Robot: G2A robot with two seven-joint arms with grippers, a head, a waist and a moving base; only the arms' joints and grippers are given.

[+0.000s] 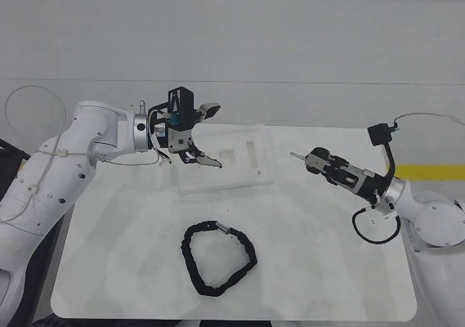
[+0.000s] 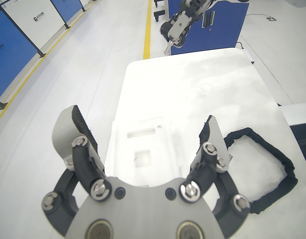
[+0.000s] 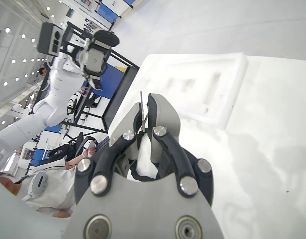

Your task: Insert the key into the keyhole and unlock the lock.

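- Your left hand (image 1: 212, 135) (image 2: 143, 115) hangs over the bench (image 1: 338, 262) at about 11 o'clock in the top view. Its jaws are spread wide and nothing is between them.
- Under that hand sits a white foam tray (image 1: 216, 184) (image 2: 168, 145) (image 3: 232, 80) at 12 o'clock on the bench. It has 2 rectangular cut-outs (image 2: 142, 158).
- Your right hand (image 1: 307, 159) (image 3: 145, 100) (image 2: 175, 35) is at about 2 o'clock, above the bench and just beside the tray's 3 o'clock edge. Its jaws are drawn narrow, pinching the key (image 1: 296, 154) (image 3: 142, 110) (image 2: 168, 47).
- The key's blade sticks out past the fingertips and points toward 9 o'clock in the top view.
- The lock (image 1: 220, 257) (image 2: 272, 150) is a black sleeved cable lying flat in a closed loop, just off the bench's centre toward 6 o'clock.
- The lock's metal end (image 1: 224, 227) lies at about 12 o'clock on the loop. You cannot make out the keyhole from here.
- The key and the lock are well apart. The lock touches neither hand nor the tray.
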